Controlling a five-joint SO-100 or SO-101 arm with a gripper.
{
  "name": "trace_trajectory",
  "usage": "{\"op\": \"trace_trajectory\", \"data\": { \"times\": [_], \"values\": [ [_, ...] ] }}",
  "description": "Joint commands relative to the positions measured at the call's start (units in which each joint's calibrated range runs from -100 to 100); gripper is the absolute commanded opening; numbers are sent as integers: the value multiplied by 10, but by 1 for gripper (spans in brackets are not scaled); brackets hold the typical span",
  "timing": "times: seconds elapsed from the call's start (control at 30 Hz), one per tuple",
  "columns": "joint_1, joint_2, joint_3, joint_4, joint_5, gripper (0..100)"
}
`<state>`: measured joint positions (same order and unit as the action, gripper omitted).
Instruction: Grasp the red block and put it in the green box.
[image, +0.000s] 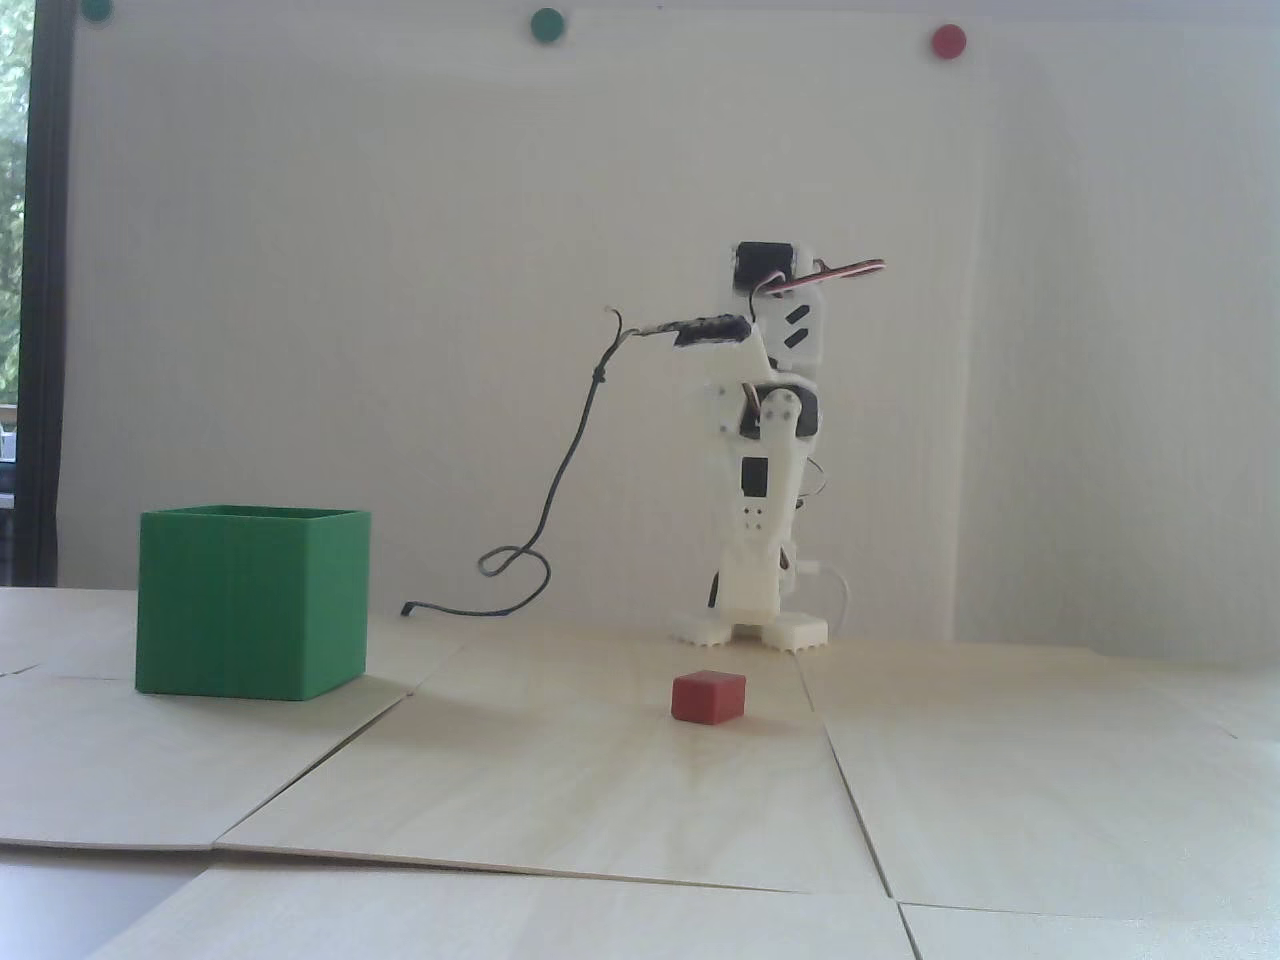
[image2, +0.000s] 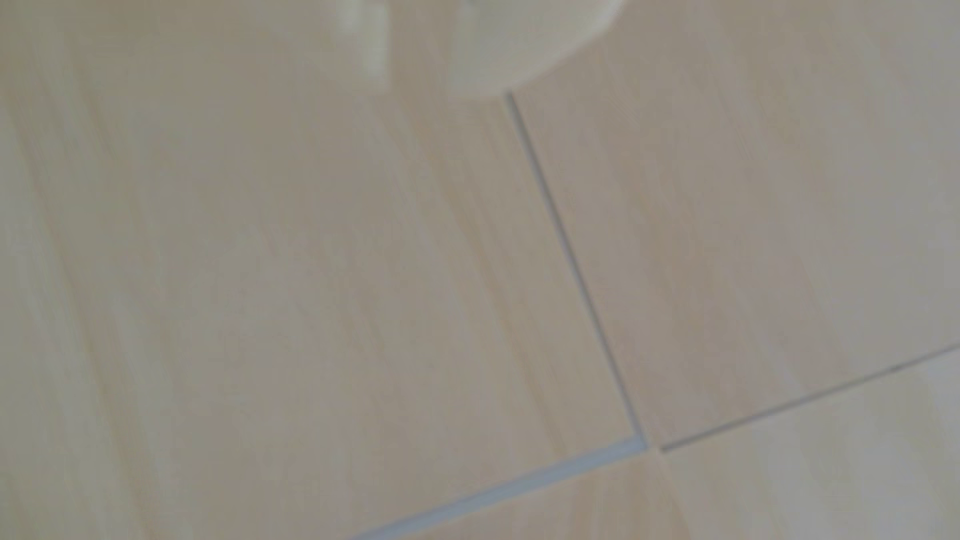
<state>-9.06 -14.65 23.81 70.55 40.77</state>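
- Fixed view showed the red block (image: 709, 696) sitting flat on the pale wooden table (image: 620, 790), free of any grip, a little in front of my base (image: 752, 630).
- Well apart from it, toward the left of that view, stood the green box (image: 252, 602), upright on the same table with its open top facing up; its inside was hidden from that low angle.
- Thin seams (image: 850, 790) ran between the table's wooden panels, one passing close to the right of the block.
- My white arm (image: 772, 440) was folded up tall over the base, behind the block, touching neither block nor box.
- A dark cable (image: 560, 470) drooped from the arm's upper part down to the tabletop in a loose loop.
- On the white wall behind me were two round green dots (image: 546, 24) and one round red dot (image: 948, 40).
- Wrist view was blurred: only panel seams (image2: 566, 259) and a pale part of my gripper (image2: 519, 46) at the top edge showed, with no block or box.
- How far my jaws stood apart I could not tell; neither view showed them clearly.
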Motion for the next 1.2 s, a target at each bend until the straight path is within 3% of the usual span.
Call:
{"op": "trace_trajectory", "data": {
  "times": [0.0, 0.4, 0.57, 0.73, 1.17],
  "values": [
    [-10, 58, -18, -35, -20, 2],
    [-76, 171, -117, -34, -87, 2],
    [-71, 217, -180, -34, -94, 2],
    [-62, 277, -253, -28, -137, 2],
    [-25, 325, -304, 5, -193, 2]
  ]
}}
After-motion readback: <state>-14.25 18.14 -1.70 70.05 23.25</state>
